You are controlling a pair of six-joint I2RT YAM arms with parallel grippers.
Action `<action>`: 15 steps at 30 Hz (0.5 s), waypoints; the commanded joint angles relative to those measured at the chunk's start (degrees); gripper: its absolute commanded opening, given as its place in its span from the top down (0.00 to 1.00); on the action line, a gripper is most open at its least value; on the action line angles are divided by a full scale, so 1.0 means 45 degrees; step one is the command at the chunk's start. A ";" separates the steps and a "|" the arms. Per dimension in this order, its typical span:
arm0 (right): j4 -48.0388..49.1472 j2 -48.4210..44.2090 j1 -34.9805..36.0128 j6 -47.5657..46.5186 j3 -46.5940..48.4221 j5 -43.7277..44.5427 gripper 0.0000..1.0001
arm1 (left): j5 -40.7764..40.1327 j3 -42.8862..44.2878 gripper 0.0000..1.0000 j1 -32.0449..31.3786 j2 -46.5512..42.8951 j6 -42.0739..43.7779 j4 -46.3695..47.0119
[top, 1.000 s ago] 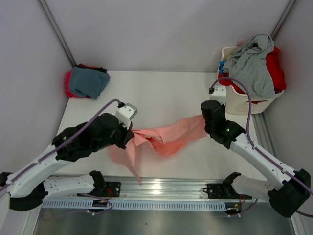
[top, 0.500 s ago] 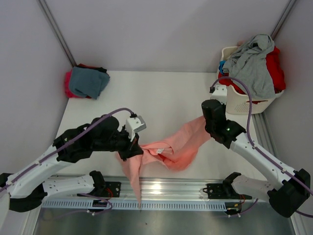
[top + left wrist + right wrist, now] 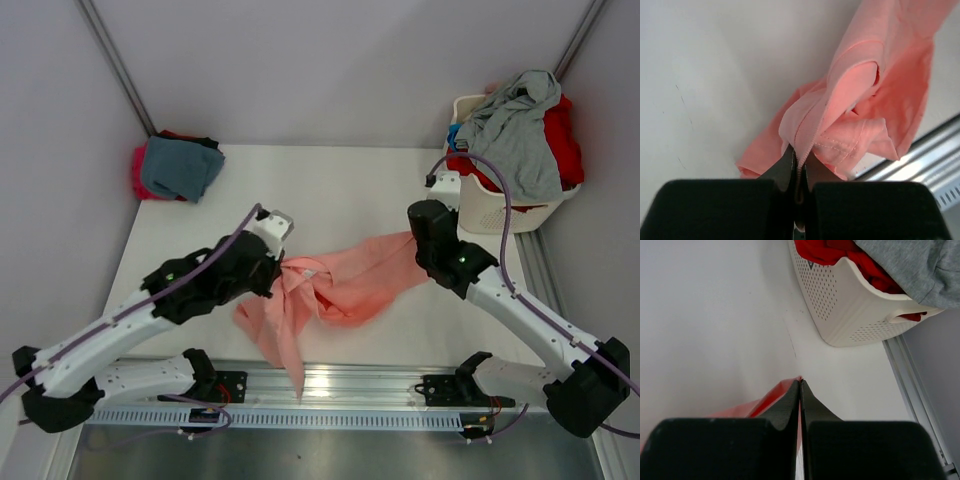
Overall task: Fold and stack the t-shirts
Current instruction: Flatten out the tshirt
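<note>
Robot lab test cell. White table [image 3: 340, 190] was boxed by plain pale panel walls [image 3: 330, 70] behind and beside it, metal struts [image 3: 115, 65] at its far corners. Aluminium rail [image 3: 330, 382] with slotted cable duct [image 3: 300, 418] ran along table's near edge, holding bases of cabled left arm [image 3: 200, 280] and right arm [image 3: 520, 310]. Laundry basket [image 3: 500, 210] sat at table's far right corner.
</note>
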 commanded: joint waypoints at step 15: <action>-0.0343 -0.0038 0.0914 0.0619 0.0410 0.0345 1.00 | -0.1282 -0.0146 0.77 0.2835 0.8121 -0.2633 0.4114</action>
